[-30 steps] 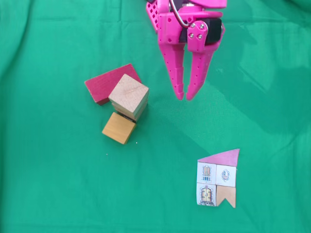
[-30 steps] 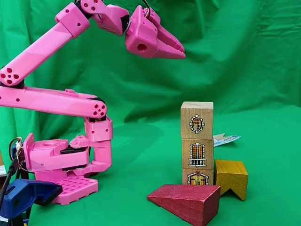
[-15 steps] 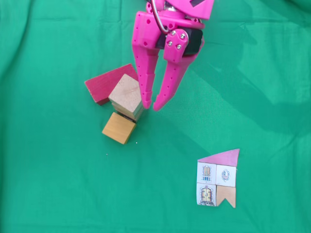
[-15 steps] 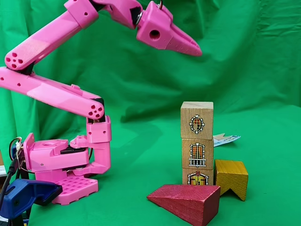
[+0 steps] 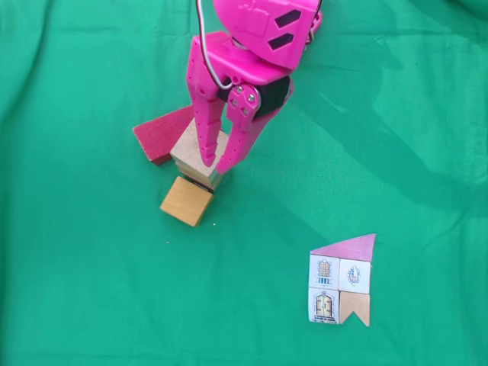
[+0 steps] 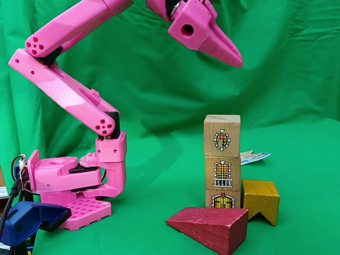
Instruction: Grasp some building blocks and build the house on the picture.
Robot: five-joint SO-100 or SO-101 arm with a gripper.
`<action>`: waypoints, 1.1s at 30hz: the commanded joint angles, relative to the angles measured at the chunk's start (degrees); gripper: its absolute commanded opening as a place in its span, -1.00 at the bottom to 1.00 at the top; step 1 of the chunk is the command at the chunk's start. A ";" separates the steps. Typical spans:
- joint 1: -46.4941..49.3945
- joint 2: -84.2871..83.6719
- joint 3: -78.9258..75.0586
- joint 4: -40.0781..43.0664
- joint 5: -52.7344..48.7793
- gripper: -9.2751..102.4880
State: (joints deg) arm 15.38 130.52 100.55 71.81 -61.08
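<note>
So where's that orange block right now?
In the top-down fixed view the orange block sits on the green cloth left of centre, right against the base of the block tower, opposite the red wedge.

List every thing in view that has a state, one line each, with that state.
gripper: slightly open, empty, above the stack, clear of it.
pale cube stack: three cubes high, upright.
dark-red roof block: on the cloth in front of the stack, not placed.
orange-tan block: on the cloth beside the stack's base.
paper house picture: flat on the cloth, apart from the blocks.
</note>
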 commanded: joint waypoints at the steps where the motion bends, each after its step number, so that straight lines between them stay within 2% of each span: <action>1: 0.44 -3.08 -3.96 2.81 -2.46 -0.79; 9: 5.62 -9.40 -6.94 9.23 -12.39 -0.79; 14: 6.24 -9.49 -7.03 10.11 -16.35 -0.79; 21: 6.24 -10.02 -10.99 10.20 -17.23 -0.79; 30: 6.24 -18.63 -16.96 10.37 -17.23 -0.79; 33: 6.24 -20.13 -17.75 13.18 -17.23 -0.79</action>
State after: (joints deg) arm 21.62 111.09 85.17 82.88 -78.05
